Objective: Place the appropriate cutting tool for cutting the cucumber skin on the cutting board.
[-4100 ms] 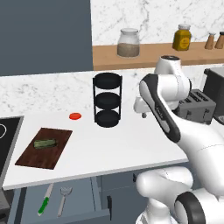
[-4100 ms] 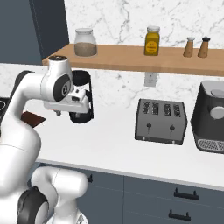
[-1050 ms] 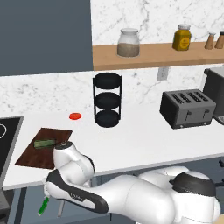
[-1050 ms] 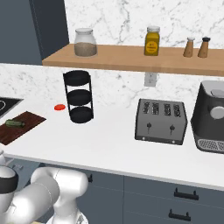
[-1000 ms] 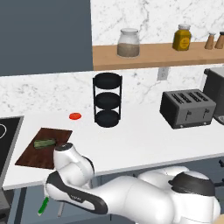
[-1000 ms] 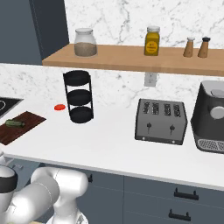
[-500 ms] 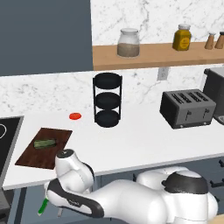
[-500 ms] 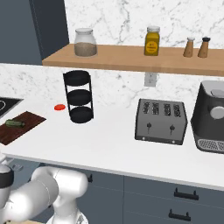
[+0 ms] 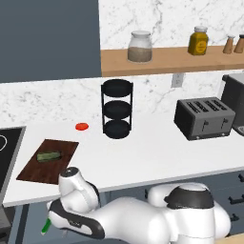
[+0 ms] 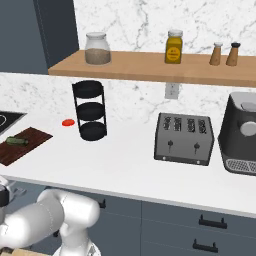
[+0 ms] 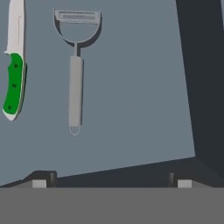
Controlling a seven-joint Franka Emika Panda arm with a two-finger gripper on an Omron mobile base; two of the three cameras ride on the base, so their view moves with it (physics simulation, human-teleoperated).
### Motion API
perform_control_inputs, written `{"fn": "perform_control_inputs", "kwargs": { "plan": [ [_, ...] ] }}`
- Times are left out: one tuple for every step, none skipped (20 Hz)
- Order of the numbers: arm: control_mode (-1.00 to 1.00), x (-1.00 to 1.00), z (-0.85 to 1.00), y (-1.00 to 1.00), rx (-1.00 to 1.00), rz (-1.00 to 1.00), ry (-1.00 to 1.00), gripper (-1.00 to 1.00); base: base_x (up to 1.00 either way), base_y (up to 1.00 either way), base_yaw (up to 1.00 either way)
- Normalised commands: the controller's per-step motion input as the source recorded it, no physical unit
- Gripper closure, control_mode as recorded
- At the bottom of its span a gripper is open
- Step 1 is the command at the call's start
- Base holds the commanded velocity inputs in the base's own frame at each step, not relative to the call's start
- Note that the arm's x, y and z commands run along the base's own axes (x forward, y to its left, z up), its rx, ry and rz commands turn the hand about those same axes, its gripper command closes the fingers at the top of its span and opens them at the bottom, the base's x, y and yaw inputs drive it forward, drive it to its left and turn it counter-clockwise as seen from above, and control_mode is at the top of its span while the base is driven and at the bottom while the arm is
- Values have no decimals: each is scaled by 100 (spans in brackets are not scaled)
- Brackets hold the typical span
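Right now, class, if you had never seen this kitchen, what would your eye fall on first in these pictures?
In the hand view, two tools lie side by side on a grey surface: a grey metal peeler and, to its left, a green-handled knife. In the left base view, the white arm bends low below the counter's front edge. On the counter, a stubby cucumber lies on the brown cutting board, left of a black three-tier rack.

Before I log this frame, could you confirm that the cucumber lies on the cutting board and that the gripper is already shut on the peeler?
Not quite. The cucumber does lie on the cutting board, but the gripper is not on the peeler. The hand view shows its fingertips wide apart, with the peeler lying free beside the green-handled knife.
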Motion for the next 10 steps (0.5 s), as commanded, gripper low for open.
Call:
{"fn": "perform_control_inputs", "kwargs": {
  "plan": [
    [-100,0,-34,7,0,0,0,-100,0,0,0],
    [-100,0,-30,5,0,0,0,-100,0,0,0],
    [-100,0,-24,4,0,0,0,-100,0,0,0],
    [-100,0,-19,5,0,0,0,-100,0,0,0],
    [-100,0,-17,5,0,0,0,-100,0,0,0],
    [-100,0,-20,2,0,0,0,-100,0,0,0],
    [-100,0,-22,4,0,0,0,-100,0,0,0],
    [-100,0,-26,11,0,0,0,-100,0,0,0],
    [-100,0,-26,9,0,0,0,-100,0,0,0],
    [-100,0,-26,8,0,0,0,-100,0,0,0]
  ]
}}
